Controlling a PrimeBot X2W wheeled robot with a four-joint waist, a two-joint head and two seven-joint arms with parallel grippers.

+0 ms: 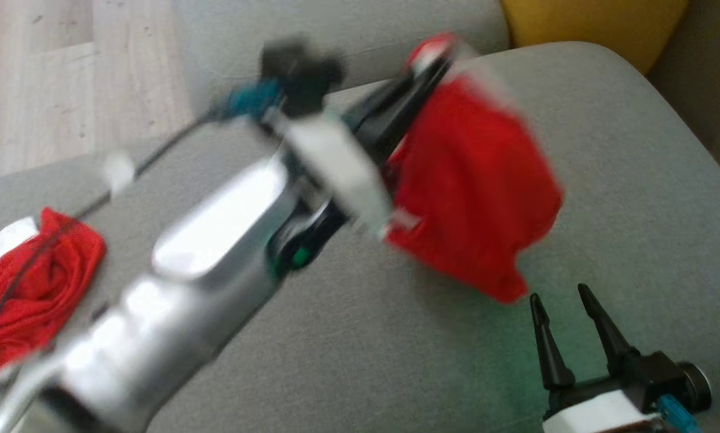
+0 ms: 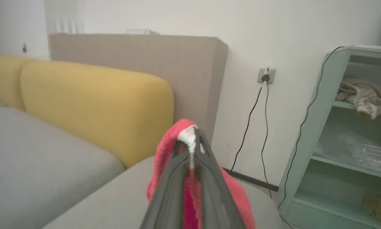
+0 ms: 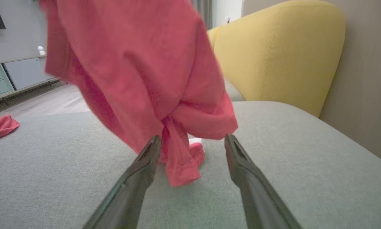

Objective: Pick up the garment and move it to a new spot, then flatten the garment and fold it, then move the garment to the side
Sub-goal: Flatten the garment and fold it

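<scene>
Left fingers (image 2: pixel 169 190) tight on red garment (image 1: pixel 474 180)

A home living room is indicated: grey sofa (image 1: pixel 396 349) backed by yellow cushions (image 2: pixel 95 105), wood floor (image 1: pixel 65 78), wall socket (image 2: pixel 266 75), green shelf unit (image 2: pixel 316 127) noted.

Toward one o'clock the blurred left gripper (image 1: pixel 433 67) pinches a bunched red cloth garment (image 1: pixel 474 180) at its fingertips. The cloth hangs over the grey fabric sofa seat (image 1: pixel 624 180). At five o'clock the right gripper (image 1: pixel 567 310) rests, fingers parted. At nine o'clock there is a second crumpled red-and-white cloth (image 1: pixel 35 288).
</scene>
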